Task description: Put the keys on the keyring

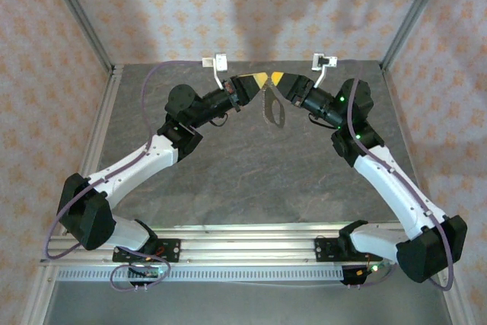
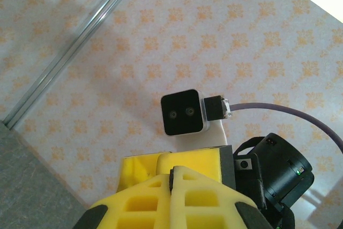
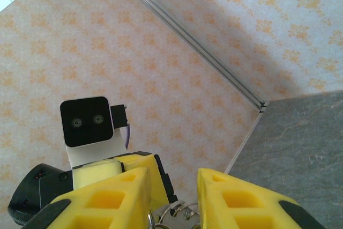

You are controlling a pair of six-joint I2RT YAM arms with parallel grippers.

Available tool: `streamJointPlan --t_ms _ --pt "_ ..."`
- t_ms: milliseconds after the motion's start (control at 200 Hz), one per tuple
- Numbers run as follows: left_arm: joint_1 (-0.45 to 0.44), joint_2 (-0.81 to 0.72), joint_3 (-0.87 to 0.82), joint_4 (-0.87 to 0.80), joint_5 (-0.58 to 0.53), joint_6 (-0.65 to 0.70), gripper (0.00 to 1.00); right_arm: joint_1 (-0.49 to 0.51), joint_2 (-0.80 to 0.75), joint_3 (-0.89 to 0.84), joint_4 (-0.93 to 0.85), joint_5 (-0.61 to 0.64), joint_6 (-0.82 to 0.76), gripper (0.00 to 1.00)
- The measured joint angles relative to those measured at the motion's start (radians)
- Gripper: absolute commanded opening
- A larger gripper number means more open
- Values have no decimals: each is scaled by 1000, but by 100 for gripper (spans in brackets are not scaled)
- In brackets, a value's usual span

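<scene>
Both grippers are raised and meet tip to tip above the far middle of the table. My left gripper [image 1: 257, 81] [image 2: 173, 178] is shut, its yellow fingers pressed together on a thin dark sliver. The keyring [image 1: 272, 109] hangs below the meeting point as a thin grey loop. In the right wrist view its metal wire loops [image 3: 179, 214] show low between my right gripper's [image 3: 172, 197] fingers, beside the left gripper's finger [image 3: 154, 178]. My right gripper [image 1: 277, 79] stands open, with a clear gap between its fingers. I cannot make out the keys.
The grey table [image 1: 251, 173] is framed by aluminium posts [image 1: 76, 17] and patterned walls. The right wrist's camera [image 2: 183, 112] faces the left one closely, and the left wrist's camera [image 3: 86, 122] shows in the right wrist view. A rail [image 1: 243, 234] runs along the near edge.
</scene>
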Motion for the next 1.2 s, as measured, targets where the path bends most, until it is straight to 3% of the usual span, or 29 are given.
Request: streamJointPlan --t_ms 250,385,636,776,921,1031,1131,1201 --pt "0 0 0 0 0 0 0 4 12 2 9 -8 3 27" --pt "-2 0 0 0 -1 0 0 16 18 2 30 -36 14 0" --pt "-6 10 -37 6 -47 45 0 41 47 -142 154 -17 57 0" --pt "8 110 -132 75 -71 34 0 15 226 -307 216 64 72 0" --pt "21 145 -249 -6 -130 35 0 -47 355 -466 200 120 103 0" --pt "22 120 -269 -37 -171 51 1 -50 359 -469 173 139 100 15" --pt "22 66 -293 -56 -221 54 17 -43 359 -446 167 146 84 30" --pt "22 26 -313 -81 -264 59 35 -29 358 -430 148 156 62 35"
